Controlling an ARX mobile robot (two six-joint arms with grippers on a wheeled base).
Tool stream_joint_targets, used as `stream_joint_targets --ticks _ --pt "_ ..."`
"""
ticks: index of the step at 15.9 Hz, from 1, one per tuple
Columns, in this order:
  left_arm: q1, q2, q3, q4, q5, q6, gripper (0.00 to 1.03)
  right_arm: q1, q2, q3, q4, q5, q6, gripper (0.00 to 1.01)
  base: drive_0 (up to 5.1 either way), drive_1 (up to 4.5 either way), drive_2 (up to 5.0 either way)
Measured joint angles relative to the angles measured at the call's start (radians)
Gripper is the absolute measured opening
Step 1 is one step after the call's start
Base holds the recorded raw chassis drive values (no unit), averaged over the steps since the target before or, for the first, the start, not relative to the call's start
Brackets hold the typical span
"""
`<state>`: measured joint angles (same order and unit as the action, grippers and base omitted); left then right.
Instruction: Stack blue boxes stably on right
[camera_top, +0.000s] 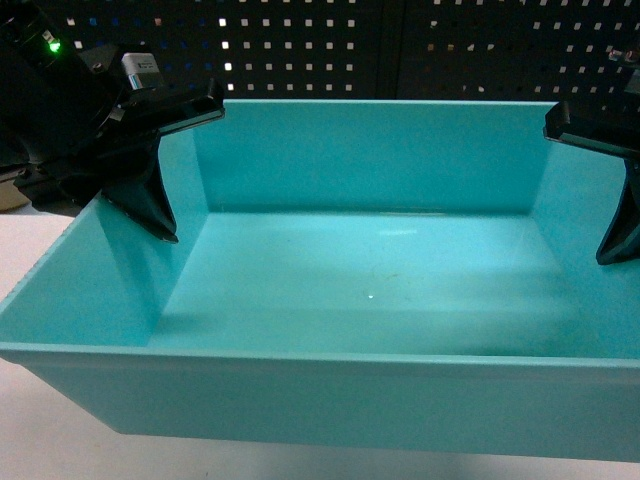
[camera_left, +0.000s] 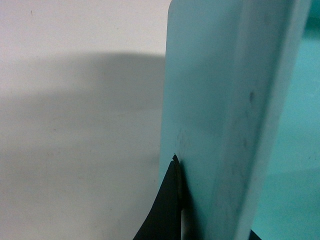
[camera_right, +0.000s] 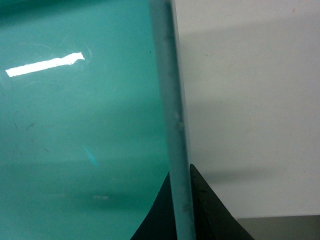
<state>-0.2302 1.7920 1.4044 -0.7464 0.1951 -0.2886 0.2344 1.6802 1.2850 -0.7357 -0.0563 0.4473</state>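
Workshop or lab: dark pegboard wall (camera_top: 400, 50) behind plain white table (camera_top: 30, 240).

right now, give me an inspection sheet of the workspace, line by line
surface: white table, bare where visible.
job's things: one turquoise blue box, open-topped, empty inside, filling the head view; it casts a shadow on the table.
clutter: nothing seen.
grippers: left gripper clamps the box's left wall; right gripper straddles the right wall's rim, a finger on each side.
cables: nothing seen.
surroundings: dark pegboard behind the box.
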Motion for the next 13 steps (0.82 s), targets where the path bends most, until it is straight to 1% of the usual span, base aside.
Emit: stream_joint_targets --ticks 13 --pt "-0.002 0.0 0.0 -0.001 0.0 0.0 0.02 0.0 0.0 0.0 -0.001 0.0 0.001 0.02 0.0 0.0 0.0"
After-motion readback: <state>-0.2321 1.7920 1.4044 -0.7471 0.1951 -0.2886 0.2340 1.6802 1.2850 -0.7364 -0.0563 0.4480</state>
